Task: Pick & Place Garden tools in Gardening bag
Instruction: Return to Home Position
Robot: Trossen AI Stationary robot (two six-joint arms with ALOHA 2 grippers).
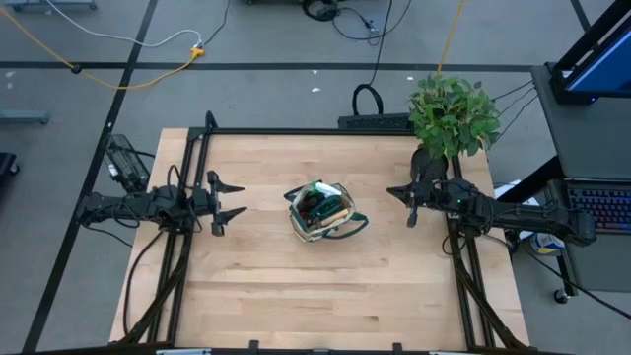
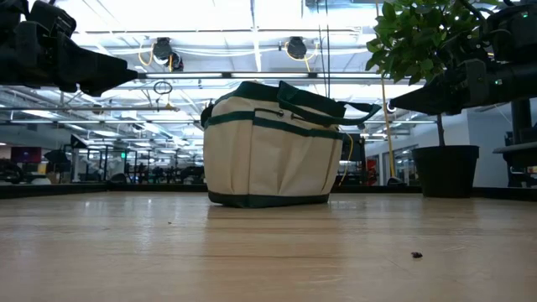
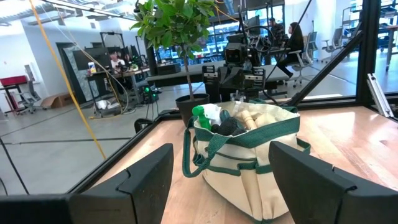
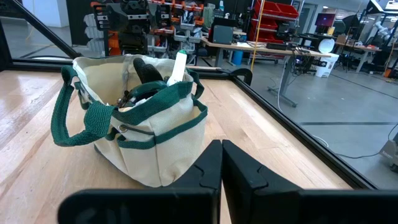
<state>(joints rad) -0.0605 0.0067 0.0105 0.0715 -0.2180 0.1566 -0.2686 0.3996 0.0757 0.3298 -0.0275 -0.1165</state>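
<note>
I see a round beige canvas gardening bag (image 1: 318, 210), matt and coarse-woven, edged in dark green webbing trim (image 4: 163, 98). The pale wooden tool handles (image 3: 258, 116) inside look smooth. The light plank-wood worktop (image 1: 296, 296) carries a soft sheen.

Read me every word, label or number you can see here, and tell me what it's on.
No text can be read.
The bag: plain cloth, no print showing.
The keyboard: keys too small to read.
The screens in the room behind: too blurred to read.
</note>
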